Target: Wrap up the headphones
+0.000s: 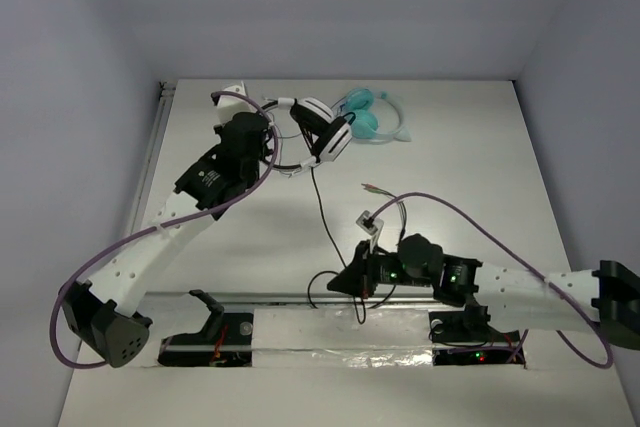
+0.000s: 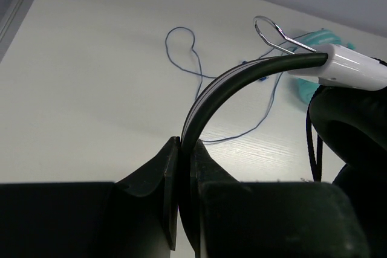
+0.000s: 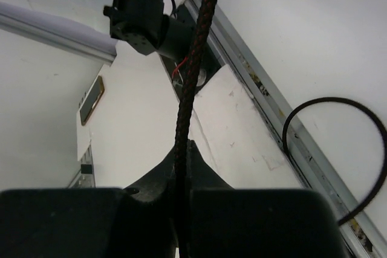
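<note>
Nearest the arm bases, the right end effector (image 3: 181, 152) is clamped on the dark braided cable (image 3: 192, 70), which runs slack up the desk (image 1: 470, 137) to the headphones (image 1: 322, 129) at the far side. Out there the left end effector (image 2: 184, 146) is closed on their headband (image 2: 225, 81), just beside the teal headphones (image 1: 372, 119). Wrapping looks barely begun, with no turns visible. Next, the right arm likely must carry the cable to the headband and loop it around.
</note>
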You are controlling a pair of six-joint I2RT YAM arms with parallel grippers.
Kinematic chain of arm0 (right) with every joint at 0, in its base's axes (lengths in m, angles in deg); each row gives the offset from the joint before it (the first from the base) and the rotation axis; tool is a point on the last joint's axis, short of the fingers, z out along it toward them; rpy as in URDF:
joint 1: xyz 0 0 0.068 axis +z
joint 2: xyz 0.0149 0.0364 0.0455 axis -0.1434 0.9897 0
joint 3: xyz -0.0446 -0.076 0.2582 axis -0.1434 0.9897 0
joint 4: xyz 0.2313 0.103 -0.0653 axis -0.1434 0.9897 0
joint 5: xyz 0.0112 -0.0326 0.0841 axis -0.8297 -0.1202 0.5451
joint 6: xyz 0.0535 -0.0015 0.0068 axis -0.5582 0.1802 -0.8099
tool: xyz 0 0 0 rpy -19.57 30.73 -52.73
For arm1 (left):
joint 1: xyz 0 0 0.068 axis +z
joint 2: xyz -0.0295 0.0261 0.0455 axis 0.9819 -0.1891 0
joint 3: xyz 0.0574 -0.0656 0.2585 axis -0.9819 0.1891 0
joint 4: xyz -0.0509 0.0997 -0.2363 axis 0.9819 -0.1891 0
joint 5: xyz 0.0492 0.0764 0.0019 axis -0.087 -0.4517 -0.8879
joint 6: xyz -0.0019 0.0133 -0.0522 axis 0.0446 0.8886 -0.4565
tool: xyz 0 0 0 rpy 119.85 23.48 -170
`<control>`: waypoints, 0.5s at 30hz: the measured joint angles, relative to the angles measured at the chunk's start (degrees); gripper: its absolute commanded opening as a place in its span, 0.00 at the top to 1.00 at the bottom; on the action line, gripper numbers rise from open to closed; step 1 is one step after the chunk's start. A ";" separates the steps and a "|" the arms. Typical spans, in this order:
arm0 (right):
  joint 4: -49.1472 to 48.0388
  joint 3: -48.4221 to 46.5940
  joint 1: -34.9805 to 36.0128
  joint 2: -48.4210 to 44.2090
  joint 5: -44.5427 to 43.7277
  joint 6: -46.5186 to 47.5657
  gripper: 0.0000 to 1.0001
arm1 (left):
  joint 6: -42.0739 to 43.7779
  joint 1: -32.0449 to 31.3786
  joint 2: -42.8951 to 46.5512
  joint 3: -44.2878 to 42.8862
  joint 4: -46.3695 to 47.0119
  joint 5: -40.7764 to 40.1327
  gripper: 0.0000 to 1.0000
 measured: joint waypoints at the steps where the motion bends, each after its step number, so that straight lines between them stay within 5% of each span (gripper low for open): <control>1: 2.73 -1.09 0.11 -1.44 -0.63 0.22 1.00 | -0.04 0.00 0.07 0.66 -0.20 -0.35 1.00; 15: 34.67 -20.44 0.24 -8.31 -11.52 9.33 1.00 | -2.21 -1.05 2.47 10.27 -5.09 -4.87 1.00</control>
